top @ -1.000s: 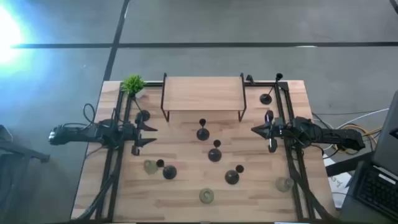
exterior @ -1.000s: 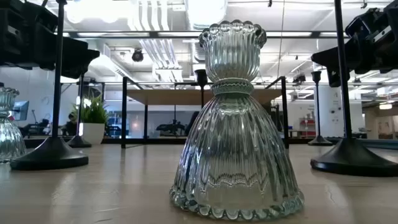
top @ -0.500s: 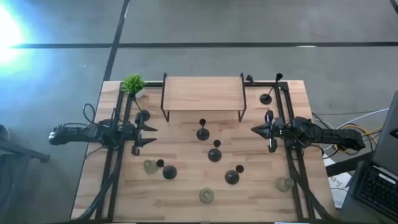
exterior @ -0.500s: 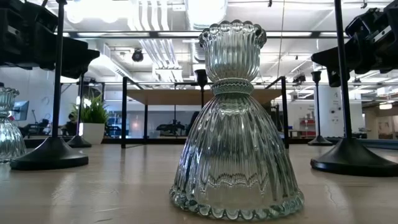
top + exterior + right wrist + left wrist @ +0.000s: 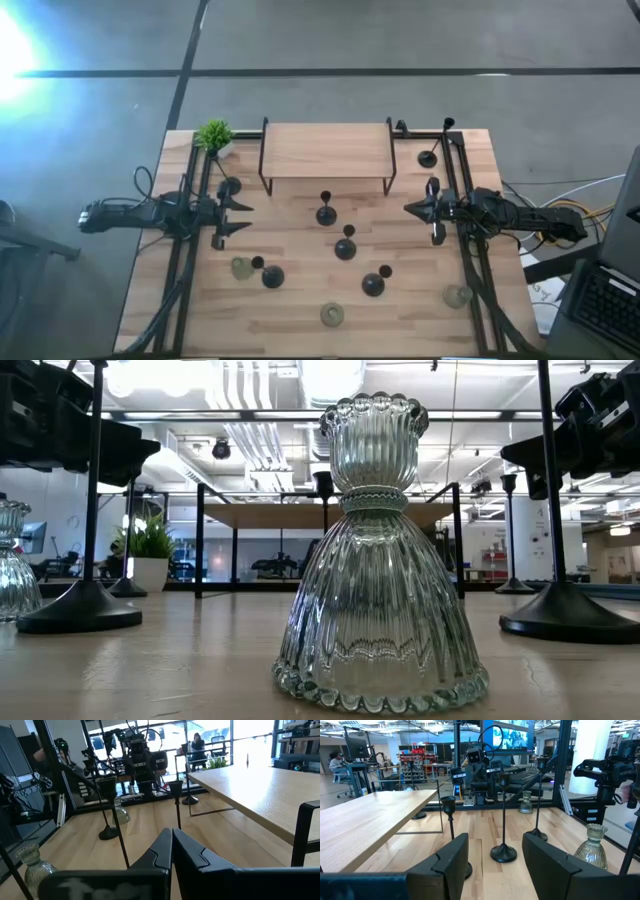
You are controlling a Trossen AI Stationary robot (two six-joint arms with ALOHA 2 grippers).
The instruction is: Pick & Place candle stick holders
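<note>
On the counter [image 5: 300, 300] the candle stick holders [image 5: 346, 249] are standing scattered in front of the raised shelf [image 5: 326, 150], ungrasped. The left pincer [image 5: 240, 217] is waiting parted and empty at the left edge; the right pincer [image 5: 412, 209] is idling closed on nothing opposite, suggesting picking has not begun.

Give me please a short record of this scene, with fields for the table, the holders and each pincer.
table: light wooden table with a raised wooden shelf
black holders: black metal candle stick holders with round bases, standing mid-table
glass holders: clear ribbed glass candle holders, near the front edge
plant: small green potted plant, back left corner
left pincer: open, empty, at left side
right pincer: shut, empty, at right side
</note>
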